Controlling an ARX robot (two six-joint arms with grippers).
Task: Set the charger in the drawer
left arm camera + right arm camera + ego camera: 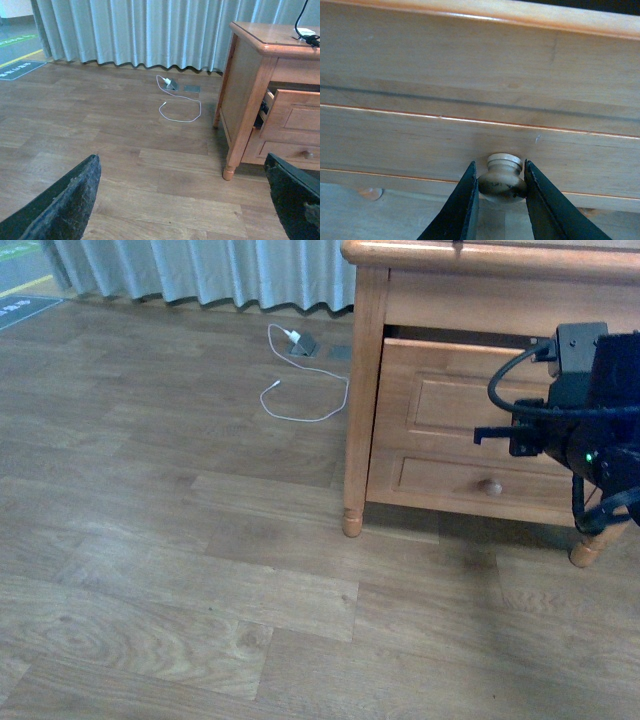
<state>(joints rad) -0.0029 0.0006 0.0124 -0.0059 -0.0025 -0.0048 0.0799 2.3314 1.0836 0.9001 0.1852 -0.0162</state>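
Wood floor (200,570), pale curtain (200,270) at rear. One honey-brown nightstand (365,390) w/ two drawers. The drawer (450,390), upper of the two, stands out a little from the carcass, dark gap showing above its front; lower drawer (450,480) sits flush, one round knob (490,486). Right arm (590,410) is in front of the upper drawer. Left gripper (181,159): two fingers (65,200) spread wide, nothing betw. them, well apart from the nightstand, over bare floor. Right gripper (500,165): two fingers (465,205) drawn in narrow, clamped one each side on the upper drawer's pale knob (502,180), touching it. The charger (304,33), qty one, lies on the nightstand top near its front edge, black cable rising out of shot; not in the drawer. One white plug (172,84) w/ thin white cable (180,107) lies on the floor near the curtain.
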